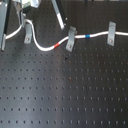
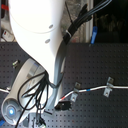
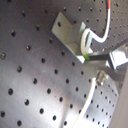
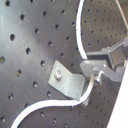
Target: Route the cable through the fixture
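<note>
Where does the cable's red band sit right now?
In the first exterior view the red band lies on the cable just to the first exterior view's left of the middle grey clip, with the blue band on that clip's other side.

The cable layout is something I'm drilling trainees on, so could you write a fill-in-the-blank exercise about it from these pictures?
1. In the first exterior view, the cable is mostly ____ in colour.
2. Left of the middle clip in the first exterior view, the cable carries a short ____ band.
3. Between the middle clip and the right clip in the first exterior view sits a short ____ band.
4. Everything rests on a dark board patterned with rows of ____.

Missing words: white; red; blue; holes
</note>
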You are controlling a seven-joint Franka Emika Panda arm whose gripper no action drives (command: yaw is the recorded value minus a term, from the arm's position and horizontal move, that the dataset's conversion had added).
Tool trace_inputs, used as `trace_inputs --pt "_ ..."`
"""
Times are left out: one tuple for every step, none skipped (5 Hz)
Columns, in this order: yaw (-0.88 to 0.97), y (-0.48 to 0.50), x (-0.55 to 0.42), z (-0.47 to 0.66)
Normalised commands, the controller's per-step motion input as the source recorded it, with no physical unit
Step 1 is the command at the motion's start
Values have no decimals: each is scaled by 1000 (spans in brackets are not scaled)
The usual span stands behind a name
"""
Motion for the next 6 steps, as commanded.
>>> trace_inputs --pt "37 -180 -186 133" --pt "31 -144 -228 162" --pt "74 -77 -304 174" --pt "69 -82 -304 169" --pt "106 -157 -100 158" --pt "466 -122 82 3"
